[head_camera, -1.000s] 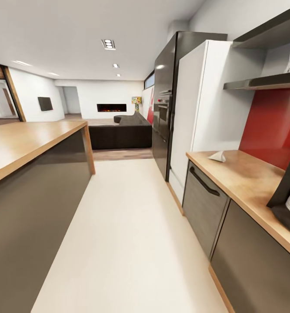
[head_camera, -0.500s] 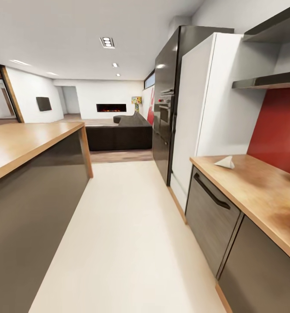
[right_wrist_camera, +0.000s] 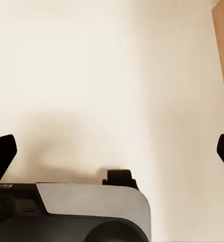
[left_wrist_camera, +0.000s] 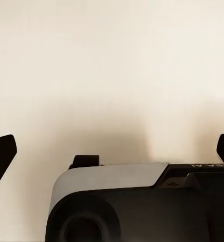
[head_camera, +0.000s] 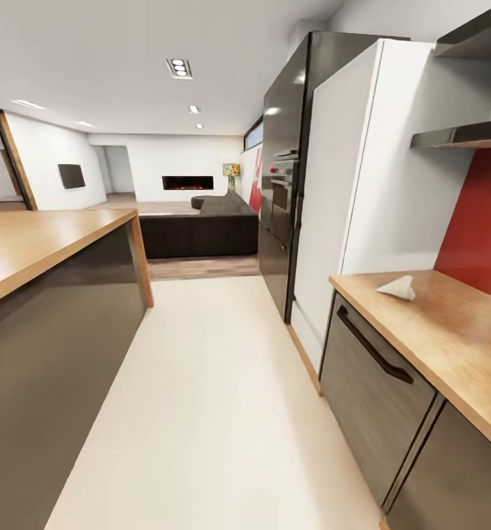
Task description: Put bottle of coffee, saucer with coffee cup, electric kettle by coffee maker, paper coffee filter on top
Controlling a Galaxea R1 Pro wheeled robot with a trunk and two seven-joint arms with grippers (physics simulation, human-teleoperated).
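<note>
Lying on the wooden counter (head_camera: 451, 331) near the white fridge (head_camera: 348, 206) is the paper filter (head_camera: 398, 288). Both grippers, left (left_wrist_camera: 112, 151) and right (right_wrist_camera: 112, 151), are hanging wide open over pale floor (head_camera: 216, 397), holding nothing.

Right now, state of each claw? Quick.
Left claw: open, fingers spread wide, nothing between them, pale floor below.
Right claw: open, fingers spread wide, holding nothing, pale floor below.

Paper filter (head_camera: 398, 288) on countertop (head_camera: 451, 331) right of floor (head_camera: 216, 397)
</note>
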